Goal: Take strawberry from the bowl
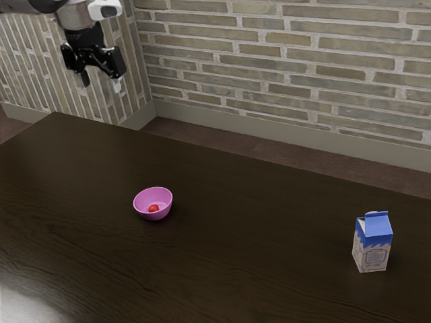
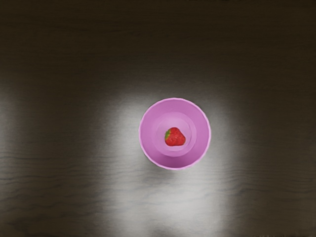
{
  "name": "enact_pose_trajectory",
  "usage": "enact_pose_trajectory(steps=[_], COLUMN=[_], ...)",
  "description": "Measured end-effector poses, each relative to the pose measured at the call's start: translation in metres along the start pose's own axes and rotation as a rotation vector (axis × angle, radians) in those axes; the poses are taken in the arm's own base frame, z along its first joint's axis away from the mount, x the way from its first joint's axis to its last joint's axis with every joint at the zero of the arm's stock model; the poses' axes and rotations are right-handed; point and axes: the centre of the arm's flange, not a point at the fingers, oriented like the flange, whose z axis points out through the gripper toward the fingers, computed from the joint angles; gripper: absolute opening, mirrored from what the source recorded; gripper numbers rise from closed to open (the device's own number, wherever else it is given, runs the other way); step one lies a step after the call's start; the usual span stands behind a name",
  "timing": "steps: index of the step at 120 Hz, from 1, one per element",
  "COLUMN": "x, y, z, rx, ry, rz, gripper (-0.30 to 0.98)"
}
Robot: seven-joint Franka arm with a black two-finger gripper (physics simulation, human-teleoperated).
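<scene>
Gripper: exterior view's upper left, fingers spread
Strawberry: red, inside pink bowl, left of centre
Carton: upright, lower right

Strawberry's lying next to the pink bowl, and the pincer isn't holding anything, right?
Not quite: the strawberry is inside the pink bowl, not next to it. The wrist view shows that, looking down into the bowl. The rest is right: the pincer is holding nothing, as the exterior view shows.
</scene>
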Motion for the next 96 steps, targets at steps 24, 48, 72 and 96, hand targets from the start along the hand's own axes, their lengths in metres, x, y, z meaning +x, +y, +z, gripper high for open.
enact_pose_trajectory(steps=[24,48,72,96], x=[0.003,0.003,0.006,0.012], y=[0.028,0.046,0.052,0.044], z=[0.003,0.100,0.239,0.267], rx=[-0.003,0.024,0.030,0.028], ry=[-0.005,-0.134,-0.188,-0.122], rz=[0.056,0.099,0.099,-0.026], gripper=[0.67,0.67,0.67,0.67])
